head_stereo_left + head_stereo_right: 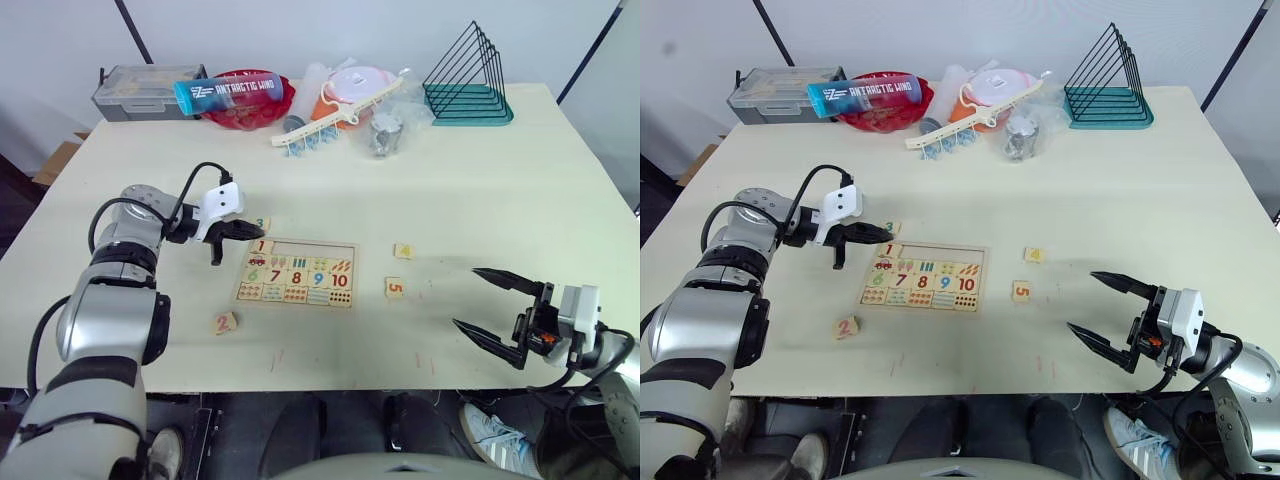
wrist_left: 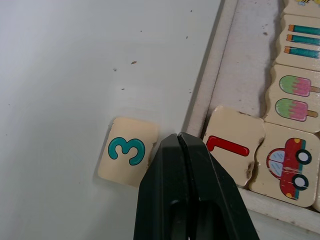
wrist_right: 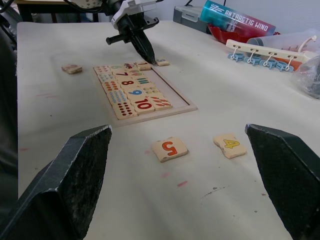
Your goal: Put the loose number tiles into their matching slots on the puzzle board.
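With jaws clenched empty, the left gripper [image 2: 182, 137] is nudging tile 1 [image 2: 232, 146], at centre frame, and should press gently till it is lying flat in the puzzle board [image 1: 296, 297]; the right gripper [image 1: 497, 308] is gaping wide.

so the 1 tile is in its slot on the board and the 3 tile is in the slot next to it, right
Not quite. The 1 tile is in its slot, but the 3 tile is not in a slot: it lies on the table just outside the board frame, beside the shut left pincer. The left wrist view shows it.
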`<action>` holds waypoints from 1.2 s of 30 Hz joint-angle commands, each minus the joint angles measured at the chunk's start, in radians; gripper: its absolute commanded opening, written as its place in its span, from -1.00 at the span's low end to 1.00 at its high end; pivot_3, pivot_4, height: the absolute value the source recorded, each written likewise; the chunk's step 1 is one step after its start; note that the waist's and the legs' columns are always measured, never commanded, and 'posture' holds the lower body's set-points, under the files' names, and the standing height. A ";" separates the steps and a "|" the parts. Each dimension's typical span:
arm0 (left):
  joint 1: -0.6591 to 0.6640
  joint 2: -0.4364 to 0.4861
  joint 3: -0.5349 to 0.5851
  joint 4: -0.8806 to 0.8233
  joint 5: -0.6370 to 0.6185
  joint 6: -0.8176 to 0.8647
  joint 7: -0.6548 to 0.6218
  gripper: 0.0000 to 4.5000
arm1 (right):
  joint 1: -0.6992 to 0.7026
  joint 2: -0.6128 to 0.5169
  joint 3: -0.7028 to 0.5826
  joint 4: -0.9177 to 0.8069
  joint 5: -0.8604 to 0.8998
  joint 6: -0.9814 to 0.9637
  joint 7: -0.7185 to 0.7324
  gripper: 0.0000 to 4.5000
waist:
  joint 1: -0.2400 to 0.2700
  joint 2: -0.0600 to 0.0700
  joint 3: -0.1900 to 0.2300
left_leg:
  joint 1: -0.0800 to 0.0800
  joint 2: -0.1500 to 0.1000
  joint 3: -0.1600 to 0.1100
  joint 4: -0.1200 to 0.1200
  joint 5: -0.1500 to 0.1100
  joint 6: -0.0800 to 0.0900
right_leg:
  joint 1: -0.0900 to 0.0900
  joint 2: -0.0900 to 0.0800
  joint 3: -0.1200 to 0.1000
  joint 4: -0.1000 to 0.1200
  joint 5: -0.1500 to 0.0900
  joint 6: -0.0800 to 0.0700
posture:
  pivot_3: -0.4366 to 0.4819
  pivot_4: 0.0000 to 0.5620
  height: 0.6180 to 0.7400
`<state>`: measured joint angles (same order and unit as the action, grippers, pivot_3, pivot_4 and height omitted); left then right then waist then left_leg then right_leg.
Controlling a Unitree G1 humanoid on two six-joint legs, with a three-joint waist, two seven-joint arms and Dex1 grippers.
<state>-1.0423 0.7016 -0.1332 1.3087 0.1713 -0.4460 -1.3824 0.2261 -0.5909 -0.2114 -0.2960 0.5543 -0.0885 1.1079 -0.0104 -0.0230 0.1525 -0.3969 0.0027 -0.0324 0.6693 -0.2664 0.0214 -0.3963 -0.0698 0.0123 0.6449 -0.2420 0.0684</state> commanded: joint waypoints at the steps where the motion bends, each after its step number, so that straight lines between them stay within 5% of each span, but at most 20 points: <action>1: -0.018 0.011 0.021 0.000 -0.008 -0.013 -0.016 -0.99 | -0.009 -0.005 -0.008 -0.016 0.006 -0.014 0.002 1.00 | 0.000 0.000 0.000 | 0.000 0.000 0.000 0.000 0.000 0.000 | 0.000 0.000 0.000 0.000 0.000 0.000 | -0.05 -0.47 1.00; 16: -0.023 0.034 0.042 0.001 -0.015 -0.012 0.002 -0.99 | -0.011 -0.008 -0.008 -0.010 0.005 -0.013 0.007 1.00 | 0.000 0.000 0.000 | 0.000 0.000 0.000 0.000 0.000 0.000 | 0.000 0.000 0.000 0.000 0.000 0.000 | -0.05 -0.47 1.00; 31: 0.060 0.122 0.250 -0.048 -0.218 0.237 -0.120 -0.99 | 0.001 -0.009 -0.049 0.020 0.013 -0.011 -0.015 1.00 | -0.003 0.000 0.000 | 0.000 0.000 0.000 0.000 0.000 0.000 | 0.000 0.000 0.000 0.000 0.000 0.000 | -0.05 -0.47 1.00; 36: 0.163 0.158 0.297 -0.127 -0.277 0.262 -0.144 0.00 | 0.002 -0.019 -0.079 0.045 0.010 0.000 -0.040 1.00 | -0.001 0.000 0.000 | 0.000 0.000 0.000 0.000 0.000 0.000 | 0.000 0.000 0.000 0.000 0.000 0.000 | -0.05 -0.47 1.00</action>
<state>-0.8885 0.8338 0.1244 1.2321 -0.0641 -0.1940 -1.5139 0.2272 -0.5989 -0.2551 -0.2394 0.5549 -0.0882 1.0802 -0.0117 -0.0229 0.1525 -0.3965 0.0031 -0.0328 0.6692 -0.2664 0.0214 -0.3963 -0.0699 0.0121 0.6454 -0.2420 0.0683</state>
